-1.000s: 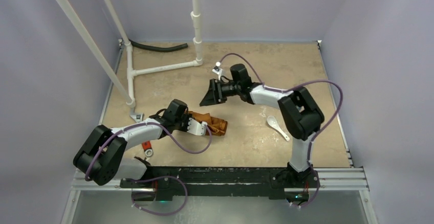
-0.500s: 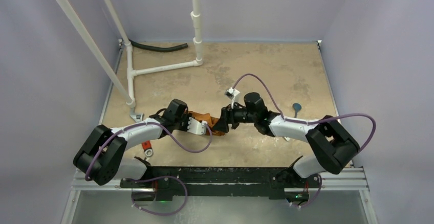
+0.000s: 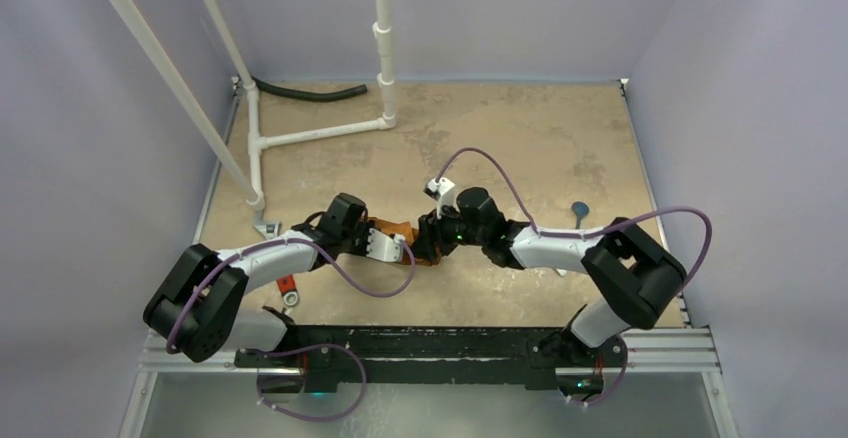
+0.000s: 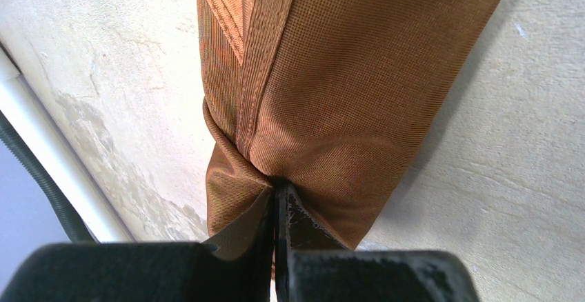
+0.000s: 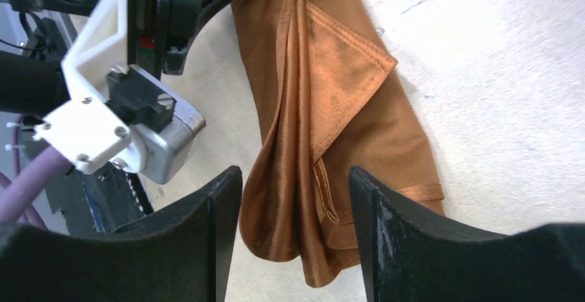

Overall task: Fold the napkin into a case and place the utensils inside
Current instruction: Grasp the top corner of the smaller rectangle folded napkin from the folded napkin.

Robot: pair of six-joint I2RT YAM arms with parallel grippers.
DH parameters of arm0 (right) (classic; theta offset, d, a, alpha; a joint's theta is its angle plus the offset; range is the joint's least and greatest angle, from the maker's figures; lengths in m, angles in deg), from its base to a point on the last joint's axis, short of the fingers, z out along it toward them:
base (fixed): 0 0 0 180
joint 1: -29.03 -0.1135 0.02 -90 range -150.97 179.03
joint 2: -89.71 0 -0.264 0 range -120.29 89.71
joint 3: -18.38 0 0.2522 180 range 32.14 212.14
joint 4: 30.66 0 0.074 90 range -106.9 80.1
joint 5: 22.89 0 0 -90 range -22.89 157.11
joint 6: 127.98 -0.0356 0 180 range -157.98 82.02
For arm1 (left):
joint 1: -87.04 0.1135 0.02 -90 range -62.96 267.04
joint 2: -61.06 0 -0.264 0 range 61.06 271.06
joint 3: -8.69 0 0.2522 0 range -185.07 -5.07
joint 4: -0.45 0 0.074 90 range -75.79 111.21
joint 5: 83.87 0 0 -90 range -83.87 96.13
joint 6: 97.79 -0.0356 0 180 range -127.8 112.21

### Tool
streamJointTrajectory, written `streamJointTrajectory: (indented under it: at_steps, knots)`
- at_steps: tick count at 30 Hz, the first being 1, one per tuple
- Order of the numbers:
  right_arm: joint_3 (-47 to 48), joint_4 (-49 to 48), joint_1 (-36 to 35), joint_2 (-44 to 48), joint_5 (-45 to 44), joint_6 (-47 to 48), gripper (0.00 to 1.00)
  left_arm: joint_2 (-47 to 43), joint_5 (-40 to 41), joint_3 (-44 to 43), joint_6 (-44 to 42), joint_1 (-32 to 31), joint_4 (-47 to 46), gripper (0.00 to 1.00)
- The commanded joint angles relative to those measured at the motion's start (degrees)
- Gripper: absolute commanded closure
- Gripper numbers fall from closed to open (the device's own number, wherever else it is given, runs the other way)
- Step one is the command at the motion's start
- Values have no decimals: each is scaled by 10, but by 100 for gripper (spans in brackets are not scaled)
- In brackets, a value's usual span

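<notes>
The rust-orange napkin lies bunched and lengthwise-folded on the table, between the two arms. My left gripper is shut on one end of the napkin, the cloth pinched between its black jaws. My right gripper is open, its fingers on either side of the other end of the napkin, with gaps to the cloth. In the top view the left gripper and right gripper almost meet. A teal-ended utensil lies to the right. The white spoon is hidden behind the right arm.
A white pipe frame and a black hose stand at the back left. A red-handled tool lies near the left arm's base. Lilac walls close in the table on three sides.
The right arm swung from the back centre forward and down to the napkin, and its open jaws now straddle the free end. The left gripper has kept its hold without moving.
</notes>
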Motion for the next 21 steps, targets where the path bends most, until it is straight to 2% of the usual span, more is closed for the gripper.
streamJointTrajectory:
  at_steps: [1, 4, 6, 8, 10, 13, 15, 17, 21]
  knots:
    - [14, 14, 1, 52, -38, 34, 38, 25, -31, 25, 25, -2, 98, 100]
    - [16, 25, 0, 42, -29, 47, 51, 24, -28, 29, 24, -2, 91, 100]
    - [9, 16, 1, 40, -9, 44, 53, 24, -28, 28, 27, -2, 92, 100]
    - [-2, 18, 0, 52, -20, 42, 48, 23, -29, 24, 31, -2, 96, 100]
    - [-5, 42, 0, 68, -41, 51, 35, 23, -28, 22, 31, -2, 98, 100]
    - [-10, 50, 1, 92, -31, 56, 29, 24, -28, 23, 30, -2, 97, 100]
    - [-15, 37, 0, 91, -20, 46, 33, 25, -28, 22, 29, -2, 95, 100]
    - [-29, 21, -2, 87, -2, 34, 42, 25, -27, 21, 30, -2, 94, 100]
    - [-42, -1, -5, 77, 14, 18, 50, 24, -26, 17, 33, -2, 96, 100]
